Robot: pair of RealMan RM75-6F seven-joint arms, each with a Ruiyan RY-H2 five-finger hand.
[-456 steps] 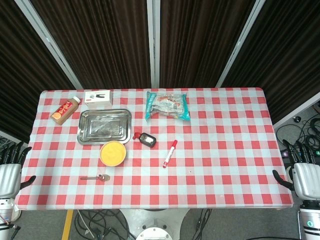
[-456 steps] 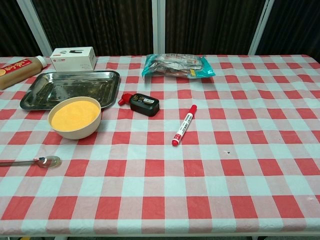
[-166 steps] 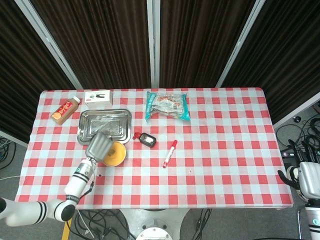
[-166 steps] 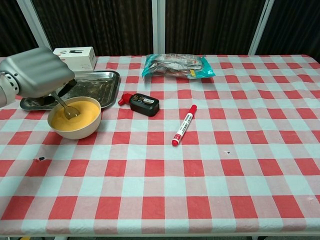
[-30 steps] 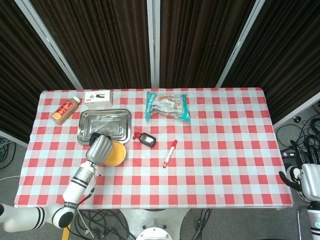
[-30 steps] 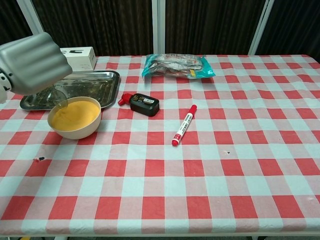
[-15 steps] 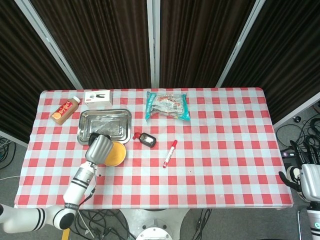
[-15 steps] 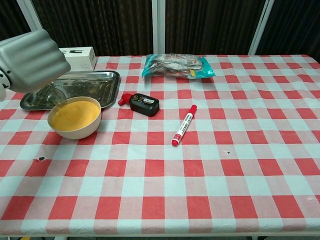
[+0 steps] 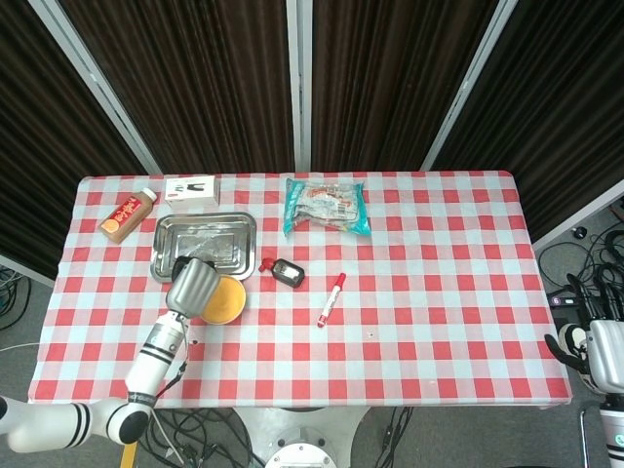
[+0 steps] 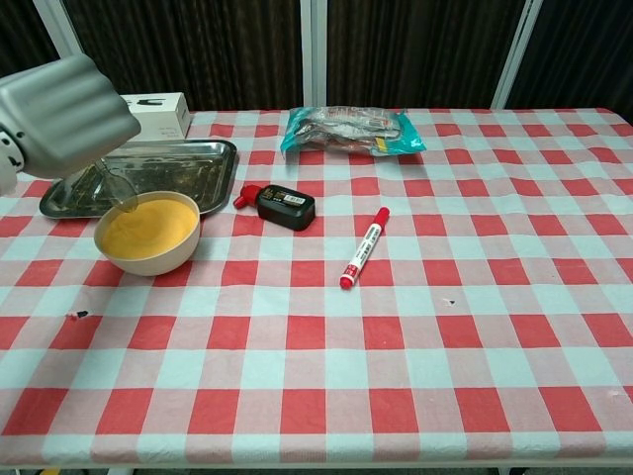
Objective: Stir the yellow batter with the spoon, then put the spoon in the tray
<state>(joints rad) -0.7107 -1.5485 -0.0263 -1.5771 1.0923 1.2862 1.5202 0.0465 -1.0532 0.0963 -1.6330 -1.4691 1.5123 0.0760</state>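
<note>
A cream bowl of yellow batter stands just in front of the steel tray. My left hand hovers above the bowl's back-left rim and grips the spoon, which hangs down with its tip over the rim where bowl and tray meet, clear of the batter. In the head view the left hand hides the left part of the bowl, below the tray. My right hand rests off the table's front right corner, empty, fingers apart.
An orange bottle lies left of the tray's back left corner and a white box behind the tray. A snack packet sits at the back centre. A black item with a red cap and a red marker lie right of the bowl.
The spoon, dipped in the batter earlier, is now lifted out. Over the last second the left hand has drifted slightly back toward the tray. The right hand has not moved.
</note>
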